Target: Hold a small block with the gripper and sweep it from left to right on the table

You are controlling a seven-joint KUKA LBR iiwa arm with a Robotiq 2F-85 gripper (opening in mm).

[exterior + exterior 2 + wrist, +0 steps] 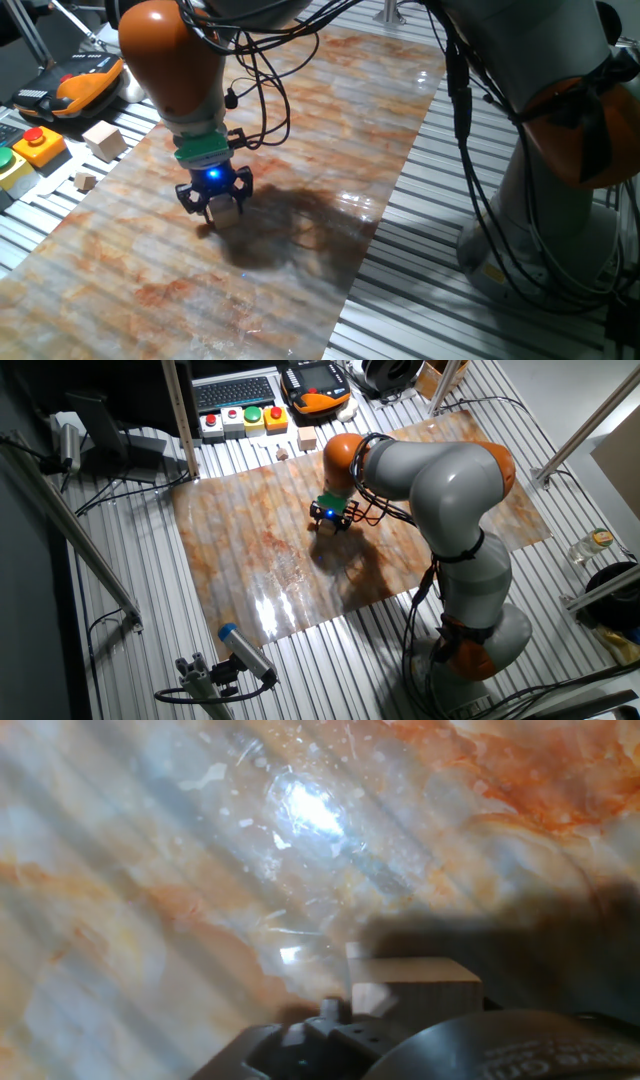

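One fixed view sits low and close at the table's (330, 120) edge, looking across the marbled sheet at the gripper (214, 200). The other fixed view hangs high and far back, looking down over the whole table (250, 560) and the gripper (333, 516). The hand view faces down, close to the sheet.

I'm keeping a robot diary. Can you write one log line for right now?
gripper: opening around small block | block: low at marbled table | spare cubes: left edge, untouched
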